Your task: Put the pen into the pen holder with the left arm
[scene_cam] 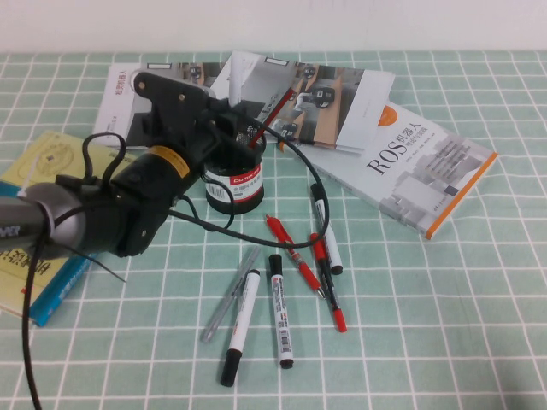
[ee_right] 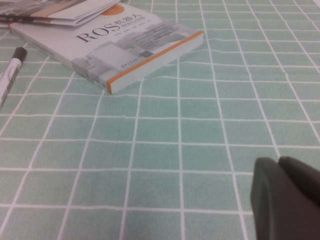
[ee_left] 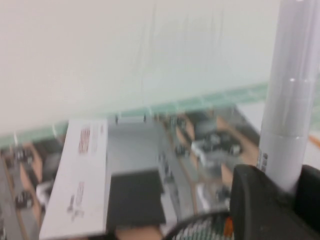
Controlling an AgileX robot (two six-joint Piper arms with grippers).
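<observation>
The pen point(scene_cam: 238, 79) is an all-white marker held nearly upright, its lower end just above the rim of the pen holder point(scene_cam: 235, 181). The holder is a black mesh cup with a red-and-white label, and a red pen point(scene_cam: 275, 109) leans in it. My left gripper point(scene_cam: 224, 120) is shut on the pen's lower part, right over the holder's mouth. In the left wrist view the pen point(ee_left: 290, 100) rises between the black fingers point(ee_left: 257, 202), with the mesh rim point(ee_left: 200, 231) below. My right gripper point(ee_right: 286, 197) is shut and empty, low over the tablecloth.
An ROS book point(scene_cam: 419, 166) lies at the right and open magazines point(scene_cam: 333, 98) behind the holder. A yellow and blue book point(scene_cam: 43, 213) lies under my left arm. Black-capped white markers point(scene_cam: 280, 309), red pens point(scene_cam: 295, 254) and a slim grey pen point(scene_cam: 229, 295) lie in front of the holder.
</observation>
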